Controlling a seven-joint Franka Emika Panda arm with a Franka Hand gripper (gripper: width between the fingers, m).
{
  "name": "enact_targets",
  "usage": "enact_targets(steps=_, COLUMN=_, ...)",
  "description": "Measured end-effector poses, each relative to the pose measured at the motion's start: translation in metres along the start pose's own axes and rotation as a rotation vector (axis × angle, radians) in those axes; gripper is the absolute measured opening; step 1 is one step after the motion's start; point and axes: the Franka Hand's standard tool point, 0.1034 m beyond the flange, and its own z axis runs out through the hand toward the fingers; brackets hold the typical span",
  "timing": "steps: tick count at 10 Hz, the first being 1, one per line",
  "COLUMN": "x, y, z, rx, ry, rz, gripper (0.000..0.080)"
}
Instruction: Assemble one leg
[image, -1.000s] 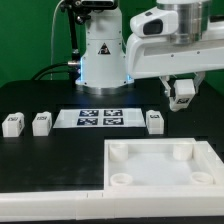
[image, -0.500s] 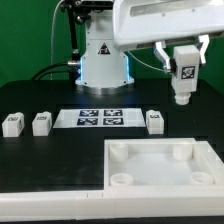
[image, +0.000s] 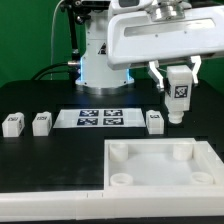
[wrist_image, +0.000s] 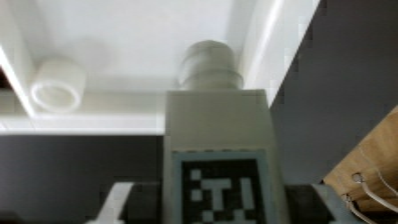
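Note:
My gripper (image: 177, 80) is shut on a white leg (image: 177, 98) with a black-and-white tag facing out. It holds the leg upright in the air at the exterior view's right, above the far right part of the large white panel (image: 160, 180). In the wrist view the leg (wrist_image: 217, 140) fills the middle, its round peg end pointing at the panel (wrist_image: 107, 40) and a corner socket (wrist_image: 54, 85) off to one side. Three more legs lie on the table: two at the left (image: 12, 124) (image: 41, 122) and one (image: 154, 121) right of the marker board (image: 100, 118).
The panel has round sockets at its corners (image: 119, 151) (image: 182, 152) (image: 120, 181). The arm's white base (image: 100, 60) stands behind the marker board. A brown object (wrist_image: 365, 180) shows at the wrist view's edge.
The gripper has moved left and lower with the leg, which went from tilted one second ago to upright now. The other legs and the panel have not moved.

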Motion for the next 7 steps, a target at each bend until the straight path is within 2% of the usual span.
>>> enact_targets(steps=1, x=0.028, y=0.003, z=0.009, rx=0.001, ry=0.031, rz=-0.012, gripper=0.0291)
enact_targets(steps=3, x=0.041, y=-0.004, z=0.031, rx=0.007, ry=0.061, rz=-0.001, gripper=0.0292)
enact_targets(steps=7, x=0.039, y=-0.004, z=0.031, rx=0.005, ry=0.071, rz=-0.002, gripper=0.0292)
